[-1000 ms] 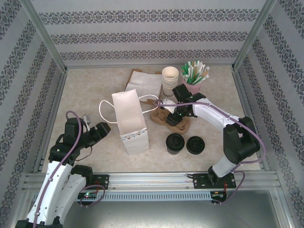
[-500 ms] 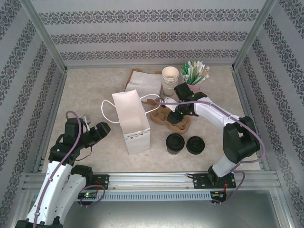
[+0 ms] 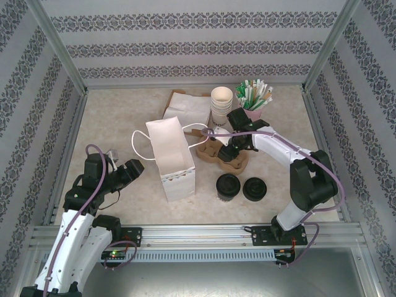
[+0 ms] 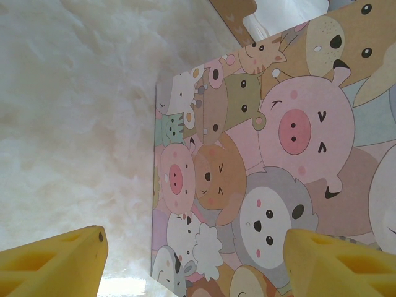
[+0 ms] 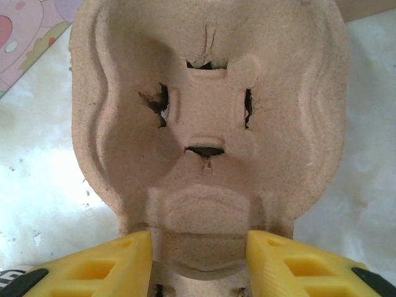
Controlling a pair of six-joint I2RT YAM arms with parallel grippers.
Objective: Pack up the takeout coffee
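Note:
The takeout coffee (image 3: 228,186), a dark cup under a black dome lid, stands near the front of the table, just right of the white paper bag (image 3: 172,158). Behind it lies a brown pulp cup carrier (image 3: 209,152). My right gripper (image 3: 231,151) reaches down onto the carrier. In the right wrist view its yellow fingers (image 5: 111,260) are still open over the middle ridge of the carrier (image 5: 207,111). My left gripper (image 3: 132,168) hovers open left of the bag, facing its cartoon-animal side (image 4: 266,154), with nothing between its jaws.
A squat black lid pile (image 3: 254,189) sits right of the coffee. Stacked cream cups (image 3: 221,102), a pink holder of green-and-white straws (image 3: 253,100) and a white napkin pack (image 3: 185,106) line the back. Metal frame rails border the table.
The right jaws have narrowed slightly over the carrier's ridge and the wrist has shifted a little. The left arm has not moved.

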